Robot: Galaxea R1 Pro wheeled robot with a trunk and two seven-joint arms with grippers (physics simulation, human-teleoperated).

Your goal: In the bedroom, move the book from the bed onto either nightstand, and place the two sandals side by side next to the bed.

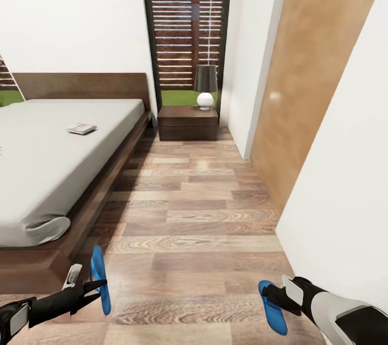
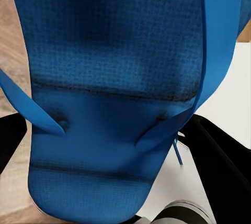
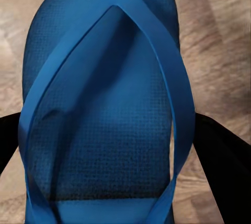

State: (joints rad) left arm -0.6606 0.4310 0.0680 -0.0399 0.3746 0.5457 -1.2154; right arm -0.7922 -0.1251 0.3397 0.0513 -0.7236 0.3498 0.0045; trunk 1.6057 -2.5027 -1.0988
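Nothing readable here: the small thin book (image 1: pixel 81 128) on the pale mattress is too distant for any lettering.

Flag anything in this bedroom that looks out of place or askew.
The book lies on the bed, not on the nightstand. Two blue sandals are off the floor: one stands on edge in the left tool, the other hangs tilted in the right tool. Nothing looks damaged or spilled.
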